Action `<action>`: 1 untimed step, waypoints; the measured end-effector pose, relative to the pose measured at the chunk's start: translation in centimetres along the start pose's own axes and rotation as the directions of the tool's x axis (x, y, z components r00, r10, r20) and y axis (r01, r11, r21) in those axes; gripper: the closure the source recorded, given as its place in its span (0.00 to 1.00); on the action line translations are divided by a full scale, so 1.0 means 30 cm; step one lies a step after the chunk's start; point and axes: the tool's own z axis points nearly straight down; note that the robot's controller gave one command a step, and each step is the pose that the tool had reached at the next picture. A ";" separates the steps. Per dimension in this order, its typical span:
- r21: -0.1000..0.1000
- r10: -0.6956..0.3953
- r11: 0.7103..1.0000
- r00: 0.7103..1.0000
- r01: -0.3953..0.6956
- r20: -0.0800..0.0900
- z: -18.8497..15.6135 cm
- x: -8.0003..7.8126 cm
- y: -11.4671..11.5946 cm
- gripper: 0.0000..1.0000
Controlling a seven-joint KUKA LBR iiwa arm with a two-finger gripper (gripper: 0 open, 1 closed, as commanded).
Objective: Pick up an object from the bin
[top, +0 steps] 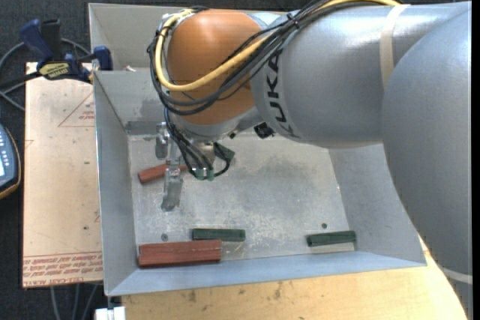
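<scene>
In the grey bin point(285, 187), square your gripper point(172, 195) over the small reddish stick point(151, 175) at left; its opening cannot be told.

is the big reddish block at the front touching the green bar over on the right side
Apart. The camera view shows a wide stretch of bare bin floor between the reddish block at the front left and the green bar at the front right.

Below-left of the orange cover point(210, 64), the reddish stick point(152, 174) has its right end hidden behind the gripper point(172, 200). The bin point(112, 154) floor under the orange cover is hidden. Right of the cover, the arm point(360, 71) is cropped.
</scene>
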 end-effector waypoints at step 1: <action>0.002 -0.239 0.971 0.971 0.239 0.005 0.449 -0.215 -0.119 0.00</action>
